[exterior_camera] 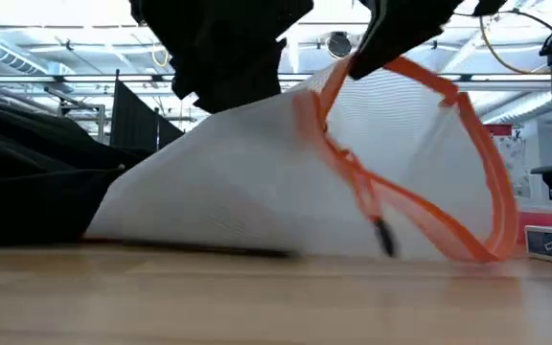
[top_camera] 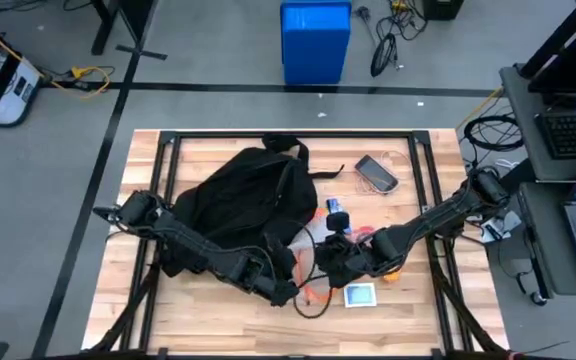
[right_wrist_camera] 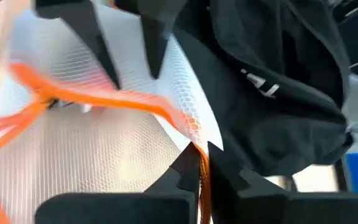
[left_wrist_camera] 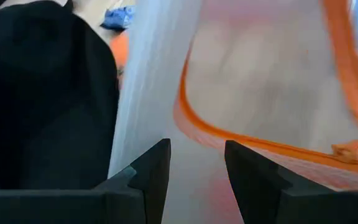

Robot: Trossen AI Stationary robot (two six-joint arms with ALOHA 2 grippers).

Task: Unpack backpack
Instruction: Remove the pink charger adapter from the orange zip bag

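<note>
The black backpack (top_camera: pixel 243 200) lies on the wooden table, left of the middle. At its near right side is a white mesh pouch (exterior_camera: pixel 286 182) with an orange zipper edge; its underside rests on the table. My right gripper (right_wrist_camera: pixel 199 152) is shut on that edge, low over the table right of the backpack's opening. My left gripper (left_wrist_camera: pixel 197 155) is open and points down at the pouch's mesh, both fingers on the same side of the orange edge (right_wrist_camera: pixel 104 96). White lettering (right_wrist_camera: pixel 260 84) shows on the backpack. My right gripper pinches the pouch's orange zipper edge (right_wrist_camera: pixel 197 138) between its two fingers. That edge is raised off the table, with the mesh sloping down from it to the tabletop (exterior_camera: pixel 257 240). My left gripper's fingertips (right_wrist_camera: pixel 114 74) stand at the mesh; I cannot tell whether they touch it.
A dark phone-like item (top_camera: pixel 376 172) lies at the far right of the table. A small blue item (top_camera: pixel 340 218), an orange thing (top_camera: pixel 390 268) and a small white-and-blue card (top_camera: pixel 360 294) lie near the grippers. The black table frame (top_camera: pixel 298 133) runs along the edges.
</note>
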